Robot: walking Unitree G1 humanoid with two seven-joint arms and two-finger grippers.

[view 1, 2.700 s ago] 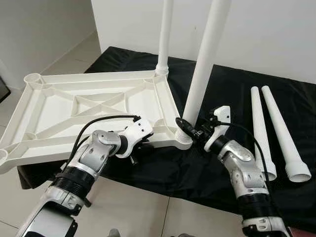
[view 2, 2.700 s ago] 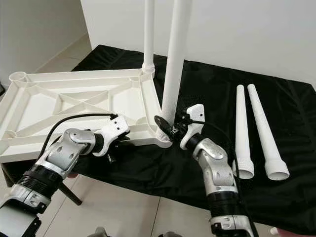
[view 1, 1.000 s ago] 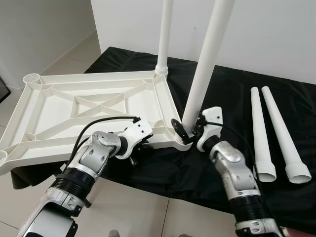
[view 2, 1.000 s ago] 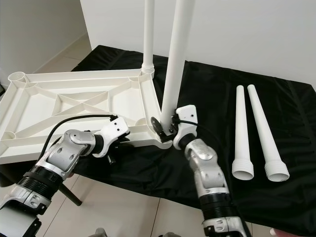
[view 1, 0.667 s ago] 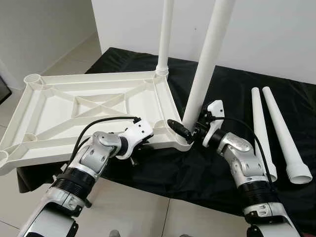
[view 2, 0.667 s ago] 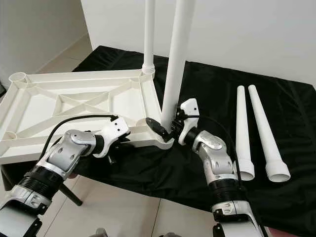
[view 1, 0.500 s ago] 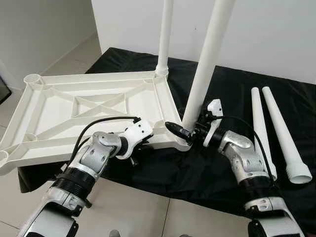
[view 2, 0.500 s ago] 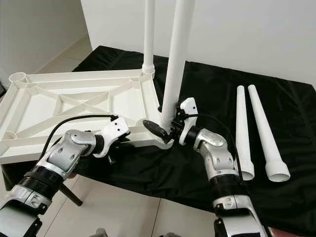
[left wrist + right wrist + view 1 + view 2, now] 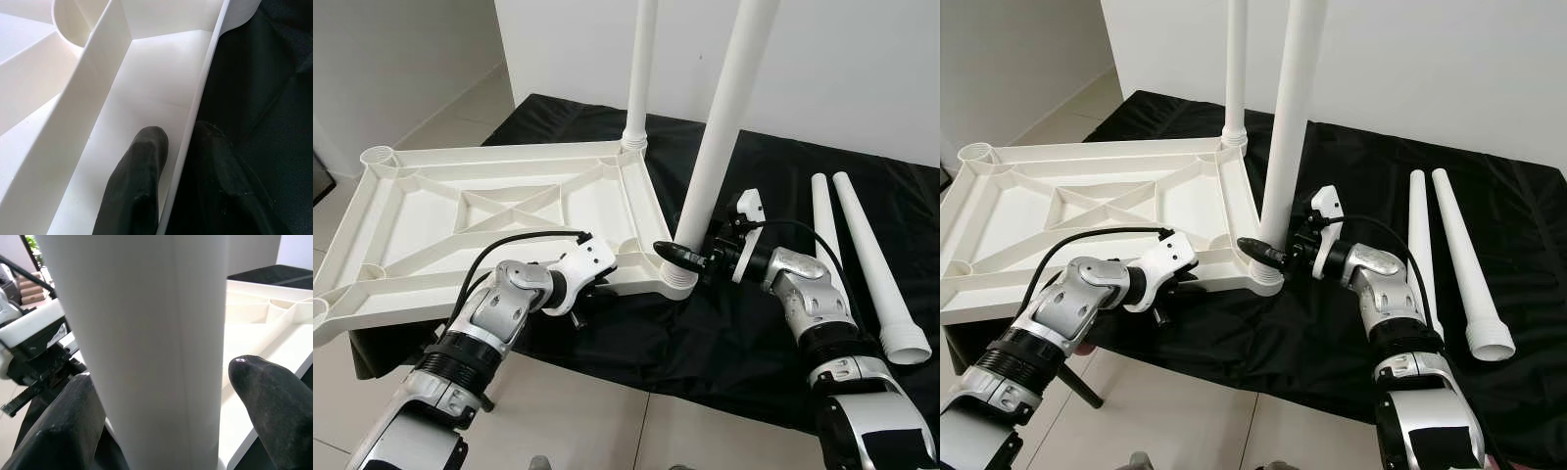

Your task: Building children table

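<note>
A black cloth (image 9: 783,323) covers the support, pale tiled floor (image 9: 450,117) beyond.

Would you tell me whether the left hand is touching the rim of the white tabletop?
Touching. The left wrist view shows the left hand with one finger inside the tabletop and one outside, both against its thin rim.

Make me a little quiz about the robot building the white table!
1. How many legs stand up in the upside-down tabletop?
2. True or false: the left gripper pinches the tabletop's rim, one finger each side.
3. What is the right gripper around? A) a loose leg on the black cloth B) the base of the near standing leg C) nothing

Key: 1. Two. 2. True. 3. B.
</note>
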